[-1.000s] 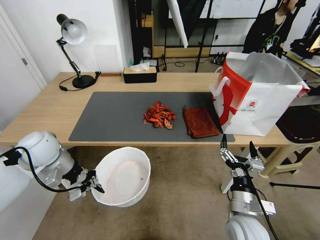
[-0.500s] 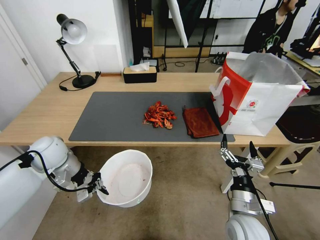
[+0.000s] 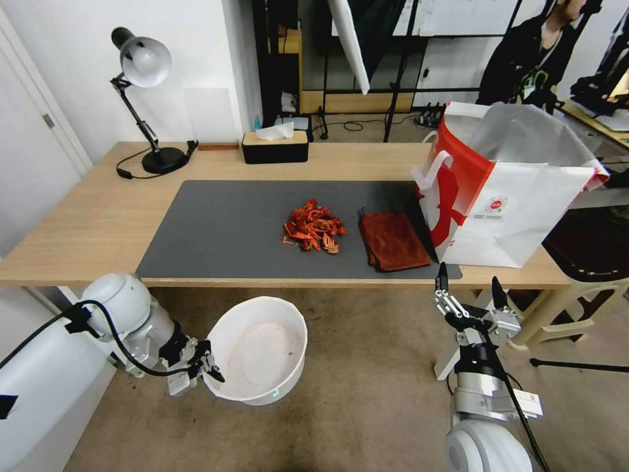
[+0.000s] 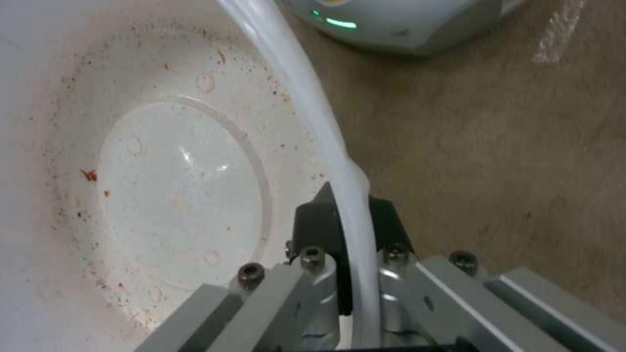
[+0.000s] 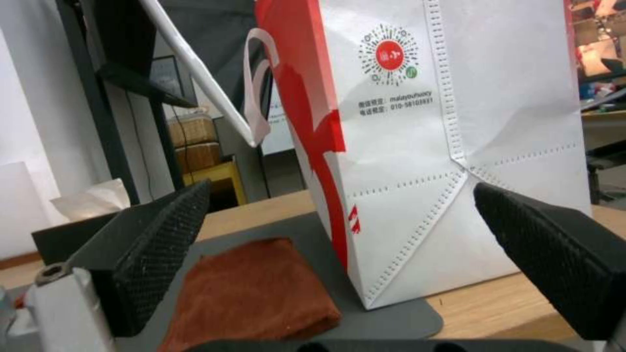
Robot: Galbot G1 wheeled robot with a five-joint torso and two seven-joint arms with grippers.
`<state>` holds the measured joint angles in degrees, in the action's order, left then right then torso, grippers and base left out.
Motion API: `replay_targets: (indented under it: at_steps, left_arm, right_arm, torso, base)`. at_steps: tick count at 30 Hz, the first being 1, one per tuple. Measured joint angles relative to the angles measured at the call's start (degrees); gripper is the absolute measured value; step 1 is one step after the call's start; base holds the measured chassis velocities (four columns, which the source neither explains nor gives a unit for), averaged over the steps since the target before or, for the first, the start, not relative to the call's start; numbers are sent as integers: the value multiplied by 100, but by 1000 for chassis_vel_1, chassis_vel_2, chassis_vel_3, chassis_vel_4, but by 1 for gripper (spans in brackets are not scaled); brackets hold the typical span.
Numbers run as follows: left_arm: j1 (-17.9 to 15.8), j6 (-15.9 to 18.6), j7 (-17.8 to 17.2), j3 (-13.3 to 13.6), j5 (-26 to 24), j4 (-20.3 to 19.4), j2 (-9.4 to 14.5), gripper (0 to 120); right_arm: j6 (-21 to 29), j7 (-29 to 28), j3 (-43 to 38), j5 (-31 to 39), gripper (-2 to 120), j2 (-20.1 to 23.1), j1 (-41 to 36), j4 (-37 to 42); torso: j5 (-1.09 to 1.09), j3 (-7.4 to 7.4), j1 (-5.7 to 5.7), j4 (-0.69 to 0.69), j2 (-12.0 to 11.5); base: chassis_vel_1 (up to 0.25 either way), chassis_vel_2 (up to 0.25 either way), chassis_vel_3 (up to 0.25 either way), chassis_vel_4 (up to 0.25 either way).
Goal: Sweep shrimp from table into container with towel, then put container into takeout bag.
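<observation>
Our left pincer (image 3: 208,375) is clenched on the rim of the container (image 3: 259,351), one pad inside the wall and one outside, and carries it off the floor, below and in front of the table (image 3: 85,216) edge. The bowl hangs to the right of that pincer, tilted a little. In the left wrist view the thin wall of the container (image 4: 176,171) bends slightly where the pads pinch it, so we judge it light and a bit flexible; a rim hold works while it is empty, though it may sag or twist once loaded. Only faint reddish specks lie inside.

Up on the table, beyond and to the right of the left pincer, the shrimp (image 3: 312,227) lie piled on the dark mat (image 3: 216,229). They look light, hard and loose, likely to scatter or roll if pushed quickly.

Just right of the pile, apart from it, lies the towel (image 3: 393,240), folded flat. It is soft and limp; we judge the near edge the best place to take it, gripping through all the folds so it stays a firm pad.

Our right pincer (image 3: 468,296) hovers released, pads wide apart, above table height, just before the towel. Past it the takeout bag (image 3: 504,187) stands upright and open, touching or nearly touching the towel's right side; its paper is light and could tip.
</observation>
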<state>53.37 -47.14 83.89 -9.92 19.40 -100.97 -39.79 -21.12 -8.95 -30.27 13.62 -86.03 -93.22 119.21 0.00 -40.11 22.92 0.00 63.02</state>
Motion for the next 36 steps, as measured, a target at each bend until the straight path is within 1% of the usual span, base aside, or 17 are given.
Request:
replay_targets:
  at_steps: [2,13,16,17,20,21,25,30,31,32,33,34,36]
  left_arm:
    - [-46,0,24,21,105,5,-47,0]
    - [-145,1,73,97,236,47,-146,0]
    - [-228,1,139,154,397,31,-271,0]
    - [-228,1,139,154,397,31,-271,0]
    - [-279,1,178,212,549,-8,-441,0]
    - [-279,1,178,212,549,-8,-441,0]
    - [-400,1,242,316,809,-83,-680,0]
    - [-471,1,295,399,830,-86,-731,0]
    - [-484,1,300,428,837,-86,-743,0]
    - [-533,1,362,572,933,-160,-884,0]
    - [-533,1,362,572,933,-160,-884,0]
    - [-588,1,370,677,944,-143,-933,0]
    - [-688,1,373,793,972,-88,-980,0]
  right_arm:
    - [0,0,0,9,100,-1,21,-17]
    - [0,0,4,22,100,-3,45,-36]
    - [-2,0,4,45,100,9,51,-49]
    - [-2,0,4,45,100,9,51,-49]
    - [-1,0,-13,64,100,41,53,-50]
    - [-1,0,-13,64,100,41,53,-50]
    - [21,0,-12,65,100,48,54,-42]
    - [37,0,-12,66,100,45,63,-26]
    - [38,0,-12,67,100,42,65,-25]
    - [38,0,-8,66,100,24,73,-41]
    - [38,0,-8,66,100,24,73,-41]
    - [38,0,-4,64,100,12,76,-45]
    - [38,0,1,55,100,-2,78,-46]
  torso:
    - [1,0,0,-1,0]
    - [1,0,0,0,0]
    - [0,0,0,0,0]
    - [0,0,0,0,0]
    - [0,0,0,1,0]
    - [0,0,0,1,0]
    - [0,0,0,0,0]
    - [0,0,-1,0,0]
    - [0,0,-1,0,0]
    - [0,0,-1,0,0]
    - [0,0,-1,0,0]
    - [0,0,-1,0,0]
    - [0,0,-1,0,0]
  base:
    - [0,0,0,0]
    - [0,0,0,0]
    - [0,0,0,0]
    - [0,0,0,0]
    - [0,0,0,0]
    - [0,0,0,0]
    - [0,0,0,0]
    - [0,0,0,0]
    - [0,0,0,0]
    - [0,0,0,0]
    - [0,0,0,0]
    - [0,0,0,0]
    - [0,0,0,0]
